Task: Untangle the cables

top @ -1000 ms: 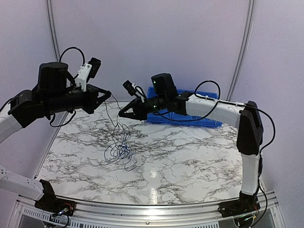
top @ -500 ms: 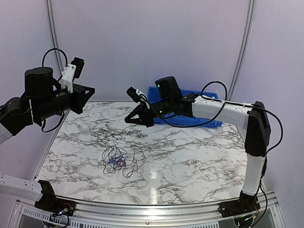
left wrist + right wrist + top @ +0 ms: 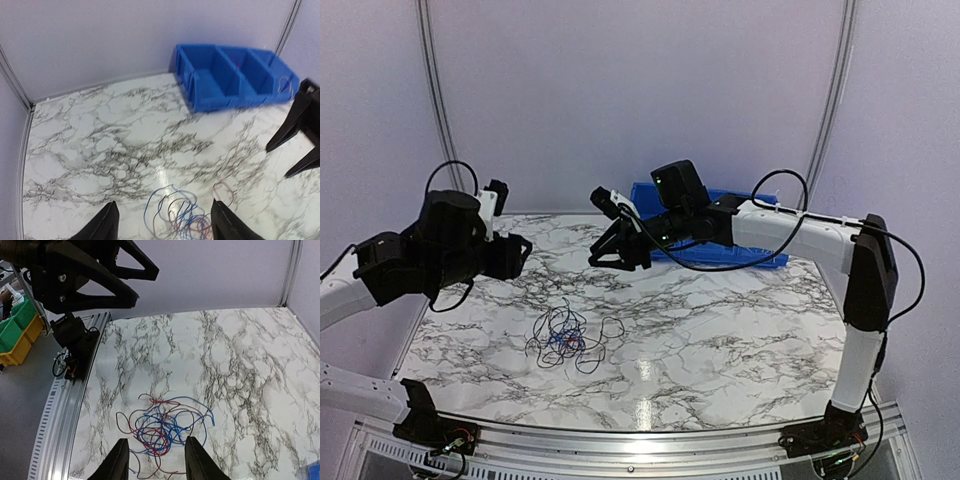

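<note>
The cables (image 3: 568, 340) lie in one loose tangle of blue, red and dark loops on the marble table (image 3: 720, 340), left of centre and free of both grippers. My left gripper (image 3: 523, 255) hangs above and to the left of them, open and empty. In the left wrist view the cables (image 3: 182, 215) show between and beyond its open gripper (image 3: 164, 202). My right gripper (image 3: 612, 258) hovers above the table behind the tangle, also open with nothing held. In the right wrist view the cables (image 3: 162, 427) sit just ahead of the gripper (image 3: 157, 440), and the left gripper (image 3: 146, 287) shows at the top.
A blue divided bin (image 3: 760, 262) stands at the back right of the table, seen too as the blue bin (image 3: 200, 102) in the left wrist view. Green and yellow bins (image 3: 17, 325) sit off the table. A metal rail (image 3: 620, 440) runs along the near edge.
A second ago both grippers held the cables up in the air. Both have let go and opened, the tangle has dropped onto the table, and the left arm has come lower.
</note>
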Robot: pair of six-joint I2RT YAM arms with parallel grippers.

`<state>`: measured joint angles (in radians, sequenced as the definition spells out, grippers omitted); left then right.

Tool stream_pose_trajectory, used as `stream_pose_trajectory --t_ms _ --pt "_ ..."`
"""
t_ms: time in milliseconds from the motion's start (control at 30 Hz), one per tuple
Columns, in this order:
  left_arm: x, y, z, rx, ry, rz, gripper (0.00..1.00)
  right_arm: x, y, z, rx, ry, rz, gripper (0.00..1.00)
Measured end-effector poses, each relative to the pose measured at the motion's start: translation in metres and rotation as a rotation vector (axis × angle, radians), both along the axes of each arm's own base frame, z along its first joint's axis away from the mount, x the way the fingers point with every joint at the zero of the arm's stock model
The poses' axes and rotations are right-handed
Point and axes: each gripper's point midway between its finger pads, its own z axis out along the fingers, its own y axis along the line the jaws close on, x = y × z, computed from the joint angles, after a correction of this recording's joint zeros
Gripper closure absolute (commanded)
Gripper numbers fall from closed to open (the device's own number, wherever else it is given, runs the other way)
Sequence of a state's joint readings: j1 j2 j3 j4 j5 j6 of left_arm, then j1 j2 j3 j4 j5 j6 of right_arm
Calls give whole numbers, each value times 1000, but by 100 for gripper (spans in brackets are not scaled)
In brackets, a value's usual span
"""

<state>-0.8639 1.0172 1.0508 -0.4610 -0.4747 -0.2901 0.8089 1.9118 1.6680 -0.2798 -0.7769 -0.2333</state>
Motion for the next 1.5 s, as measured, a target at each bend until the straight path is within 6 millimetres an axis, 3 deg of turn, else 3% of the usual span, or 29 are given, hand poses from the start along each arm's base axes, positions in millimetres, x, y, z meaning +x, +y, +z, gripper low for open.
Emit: stream_pose_trajectory --t_ms 133,233,400,467,633,733,933,1000,1067,1167,1233,1367,1433,1500 --pt "-6 3 -78 49 183 40 28 -7 -14 -32 -89 17 -9 59" --pt "-13 2 -137 120 328 60 31 -10 -20 -34 -107 9 -14 59" --pt "-13 2 -195 204 490 77 39 -15 -27 -20 -93 -29 -19 58" --pt "-11 0 -208 202 531 73 50 -16 -29 -14 -85 -40 -20 58" --pt "-3 -5 -221 191 584 48 85 -16 -30 -16 -90 -41 -22 58" --pt "3 -9 -217 174 584 27 100 -17 -31 -23 -102 -35 -24 58" --pt "14 -9 -183 114 505 7 98 -18 -33 -29 -113 -26 -24 58" --pt "14 -9 -164 77 460 1 84 -18 -32 -28 -111 -27 -24 58" --pt "13 -9 -149 45 426 -13 58 -18 -32 -28 -109 -28 -23 58" --pt "12 -11 -142 28 411 -34 46 -18 -32 -27 -108 -29 -23 58" --pt "11 -12 -149 36 426 -39 46 -18 -32 -27 -107 -30 -23 58" --pt "9 -15 -182 90 507 -45 60 -19 -31 -27 -107 -30 -22 58" --pt "8 -15 -200 122 551 -41 71 -19 -31 -27 -107 -31 -21 58" --pt "6 -15 -219 155 599 -40 88 -19 -31 -28 -108 -32 -20 58"
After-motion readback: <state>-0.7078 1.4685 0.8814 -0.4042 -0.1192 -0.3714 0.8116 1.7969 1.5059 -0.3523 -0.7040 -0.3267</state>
